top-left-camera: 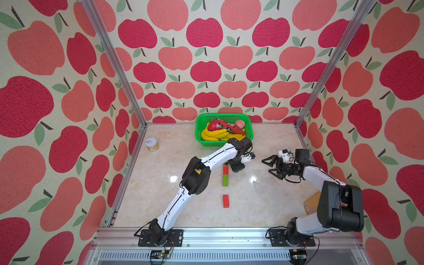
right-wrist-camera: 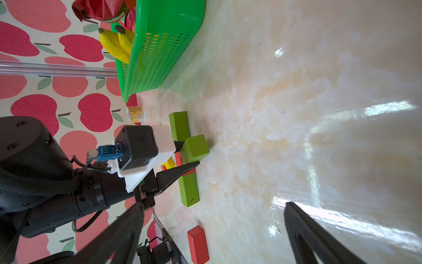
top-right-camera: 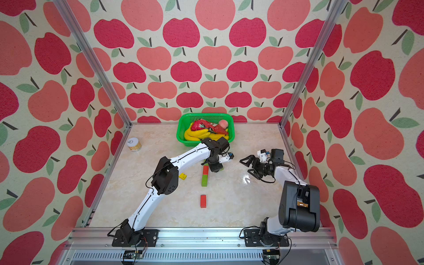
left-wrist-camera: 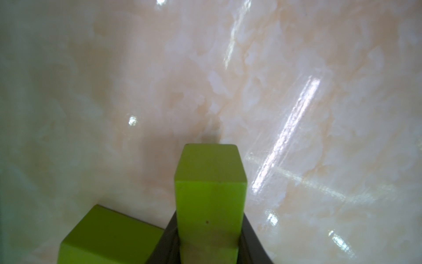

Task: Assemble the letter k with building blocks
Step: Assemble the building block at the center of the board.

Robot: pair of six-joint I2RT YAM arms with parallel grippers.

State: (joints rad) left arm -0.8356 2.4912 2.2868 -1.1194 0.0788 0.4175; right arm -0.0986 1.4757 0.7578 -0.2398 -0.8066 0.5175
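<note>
One green block [left-wrist-camera: 210,194], clenched in the left gripper [right-wrist-camera: 189,155] beside the red-green stem [top-left-camera: 225,175], likely forms an arm; right gripper [top-left-camera: 266,166] released.

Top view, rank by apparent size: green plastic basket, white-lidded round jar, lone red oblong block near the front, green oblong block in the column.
In a top view, largest to smallest:
1. green plastic basket
2. white-lidded round jar
3. lone red oblong block and green oblong block: look alike, not ranked.
</note>
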